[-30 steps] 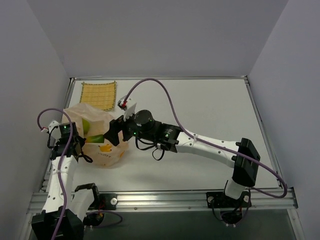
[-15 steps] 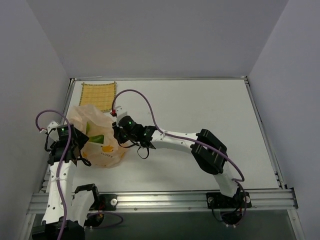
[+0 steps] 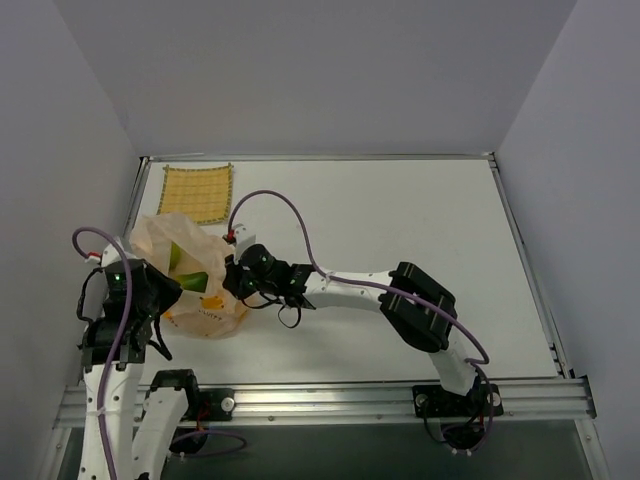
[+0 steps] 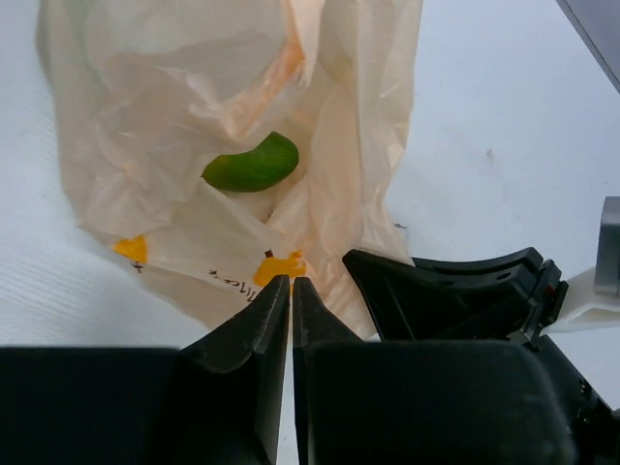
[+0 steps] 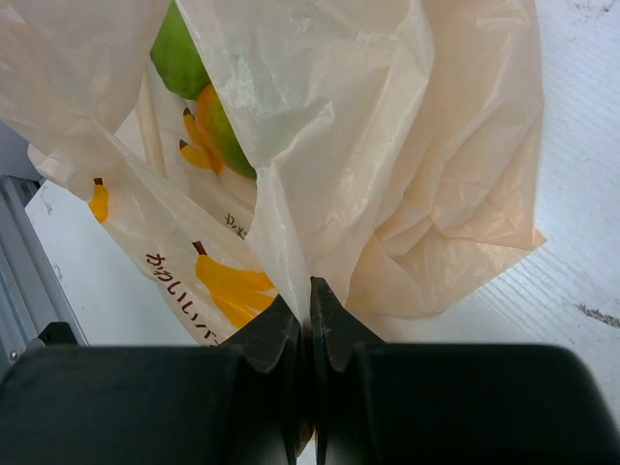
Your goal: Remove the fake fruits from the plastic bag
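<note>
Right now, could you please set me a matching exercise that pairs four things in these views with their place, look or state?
Things:
1. mat
2. green fruit
3. right gripper
4. bag

Descriptions:
A. shut on a fold of the bag
B. inside the bag
C. flat at the far left corner of the table
D. translucent peach, printed with bananas

Pairs: 1-C, 2-B, 3-A, 4-D

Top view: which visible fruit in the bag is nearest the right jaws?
The darker green fruit, just left of the right gripper; the paler yellow-green fruit lies farther back in the plastic bag.
</note>
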Controlling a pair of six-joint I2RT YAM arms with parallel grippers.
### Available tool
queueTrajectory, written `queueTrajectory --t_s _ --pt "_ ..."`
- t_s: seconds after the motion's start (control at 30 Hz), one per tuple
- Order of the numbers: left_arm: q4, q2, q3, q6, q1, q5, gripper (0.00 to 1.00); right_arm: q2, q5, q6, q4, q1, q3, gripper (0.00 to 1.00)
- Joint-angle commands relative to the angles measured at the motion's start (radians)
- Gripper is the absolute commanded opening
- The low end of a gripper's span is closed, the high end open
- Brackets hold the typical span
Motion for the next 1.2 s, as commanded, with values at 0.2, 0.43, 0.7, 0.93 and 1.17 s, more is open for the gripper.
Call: queueTrajectory --t_s 0.2,0.43,0.7,0.93,1.17 --pt "0.411 0.199 -0.161 -0.161 -0.053 -0.058 0.05 -0.109 -0.012 0.032 0.089 -0.022 -0.065 0.0" --pt "0.628 0.358 -0.251 -0.223 -0.055 -0.152 0.3 -0.109 -0.039 0.035 0.105 -0.031 -0.077 0.0" --pt "0.617 0.324 -0.342 -0.287 -0.053 -0.213 0.73 -0.113 -0.061 0.039 0.114 -0.043 -0.091 0.0" --pt "0.675 0.442 -0.339 -0.333 -0.038 -0.256 0.79 -0.109 -0.097 0.044 0.118 -0.049 -0.091 0.0" --pt "0.806 0.577 -0.331 -0.361 -0.036 -0.287 0.79 -0.095 -0.121 0.035 0.114 -0.051 -0.08 0.0"
